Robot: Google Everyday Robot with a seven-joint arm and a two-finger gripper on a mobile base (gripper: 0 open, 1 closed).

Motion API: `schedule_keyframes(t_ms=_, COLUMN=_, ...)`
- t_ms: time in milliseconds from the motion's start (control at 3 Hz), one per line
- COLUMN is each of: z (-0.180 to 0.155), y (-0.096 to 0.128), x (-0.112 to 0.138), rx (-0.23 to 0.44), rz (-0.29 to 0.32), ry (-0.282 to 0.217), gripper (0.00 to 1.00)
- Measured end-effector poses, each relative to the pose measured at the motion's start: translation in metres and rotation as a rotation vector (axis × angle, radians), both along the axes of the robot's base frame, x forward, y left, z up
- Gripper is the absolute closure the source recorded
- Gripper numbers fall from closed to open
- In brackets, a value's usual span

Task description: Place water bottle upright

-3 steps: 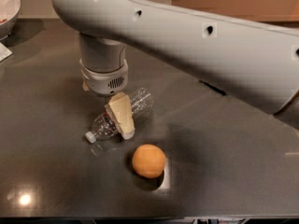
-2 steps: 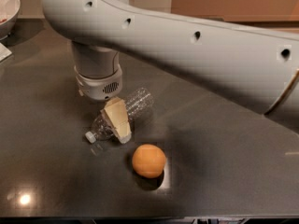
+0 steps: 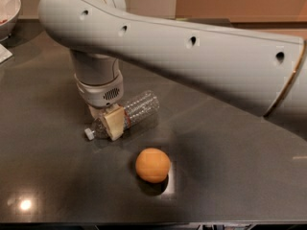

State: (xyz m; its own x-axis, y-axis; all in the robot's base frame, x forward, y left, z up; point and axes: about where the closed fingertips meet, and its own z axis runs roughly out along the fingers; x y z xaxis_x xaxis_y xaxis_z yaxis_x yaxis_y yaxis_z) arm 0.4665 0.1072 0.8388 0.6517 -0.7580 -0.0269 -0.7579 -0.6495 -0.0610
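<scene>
Just behind the ball [image 3: 152, 165]: gripper [image 3: 105, 119] astride lying bottle [image 3: 139, 108], hold unclear; risks cap-end pinch, slipping, rolling into ball.

dim light, table [image 3: 240, 171] glare, hand [image 3: 106, 121] at bottle [image 3: 140, 108]

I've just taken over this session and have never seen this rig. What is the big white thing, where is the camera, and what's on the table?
The big white shape is the robot's single arm, reaching in from the right. One camera looks down on the dark table; where it is mounted is not known. At the arm's end, the gripper is down over the water bottle, near its neck. The bottle lies on its side, its white cap pointing left. Whether it is gripped does not show. An orange ball sits apart, nearer the camera. A white bowl is at the far left.
</scene>
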Motion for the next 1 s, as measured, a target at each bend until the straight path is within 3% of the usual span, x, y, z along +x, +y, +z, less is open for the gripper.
schedule_keyframes(t_ms=667, z=0.019, y=-0.002, x=0.009, rx=0.026, rz=-0.02, ry=-0.003, gripper=0.88)
schedule_keyframes(t_ms=1000, z=0.045, y=0.001, x=0.018, rx=0.107, rz=-0.037, ry=0.035, gripper=1.0)
